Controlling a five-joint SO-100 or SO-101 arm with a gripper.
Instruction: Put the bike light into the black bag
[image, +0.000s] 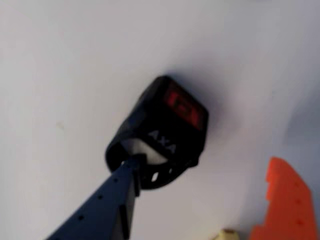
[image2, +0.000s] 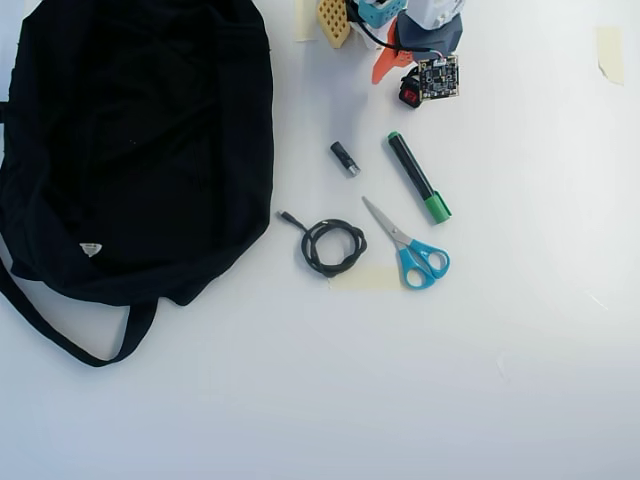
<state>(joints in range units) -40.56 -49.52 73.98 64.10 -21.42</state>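
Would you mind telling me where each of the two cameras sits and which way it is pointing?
Wrist view: rides on the arm, looking down past the gripper at the bike light on the white table; a dark blue finger and an orange finger show.
Overhead view: fixed above, looking straight down on the black bag, marker, scissors and coiled cable; the arm enters at the top edge.
Shared: the bike light and the table.

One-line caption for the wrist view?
Dark gripper finger hooked in the strap of the bike light on the white table.

White table (image2: 500, 380) — black bag (image2: 140, 140), cable (image2: 335, 247), scissors (image2: 410, 245), marker (image2: 418, 177), bike light (image2: 409, 96).
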